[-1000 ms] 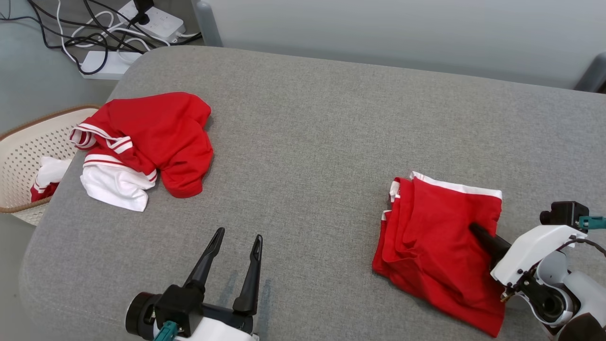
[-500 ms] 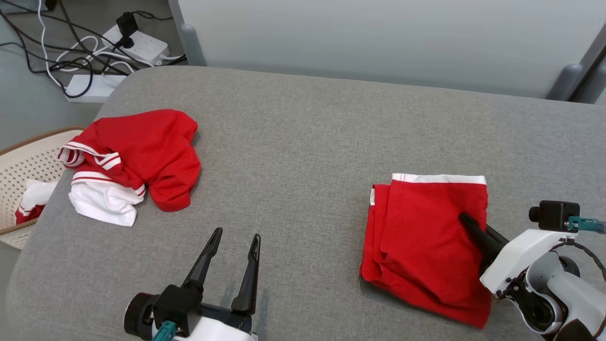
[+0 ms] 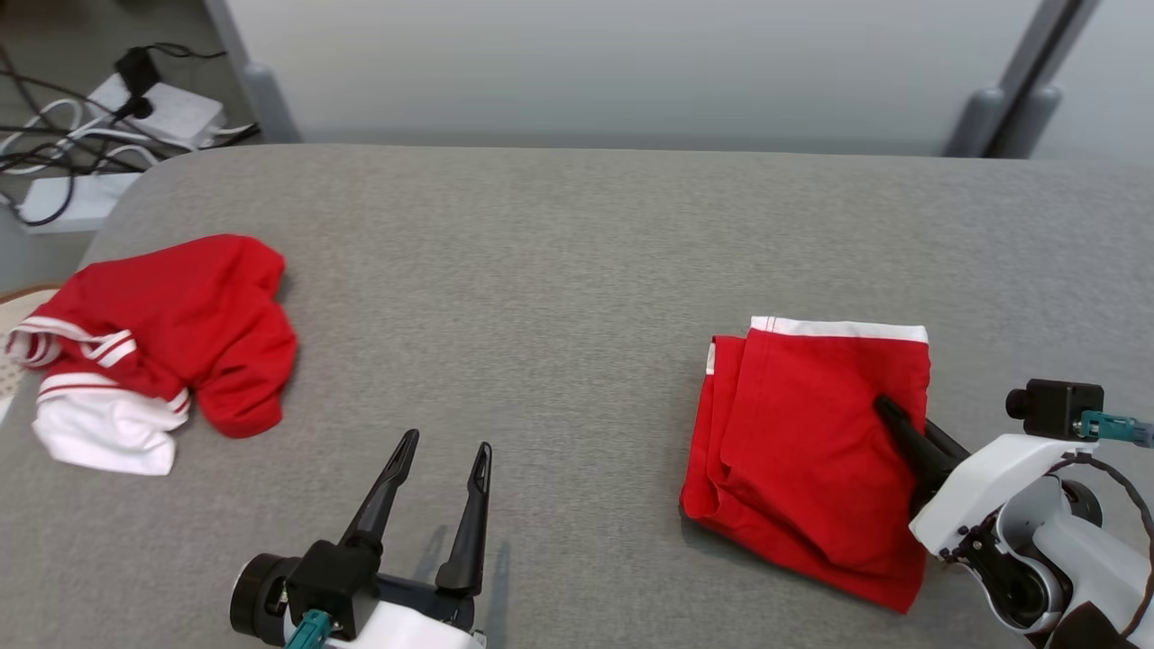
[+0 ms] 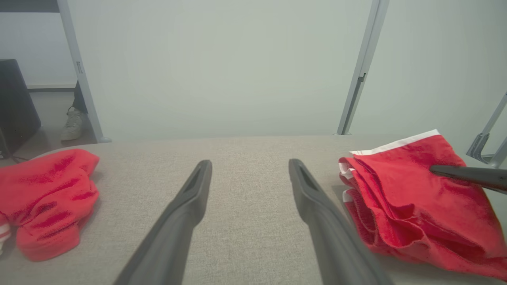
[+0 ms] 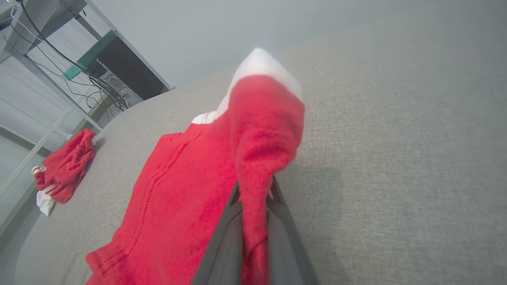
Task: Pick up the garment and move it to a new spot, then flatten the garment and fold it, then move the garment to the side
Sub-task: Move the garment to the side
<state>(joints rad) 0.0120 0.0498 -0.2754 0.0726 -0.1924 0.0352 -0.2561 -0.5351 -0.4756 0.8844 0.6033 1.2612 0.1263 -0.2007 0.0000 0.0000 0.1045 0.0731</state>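
Jaws right: pinching folded garment (image 3: 811,442) at right edge | jaws left: wide, empty | garment: rightward of left gripper (image 3: 450,442), at right gripper (image 3: 892,415)

Grey woven upholstered surface (image 3: 577,234), rounded corners, spanning the head view. Pale grey wall panel (image 3: 577,63) along the top, evenly lit. Grey metal posts: one upper left (image 3: 255,104), a pair upper right (image 3: 1005,113). White power strips (image 3: 158,99) with tangled cables (image 3: 36,167) on the floor (image 3: 72,36), upper left corner. Dark computer tower (image 5: 119,71), upper left of the right wrist view.
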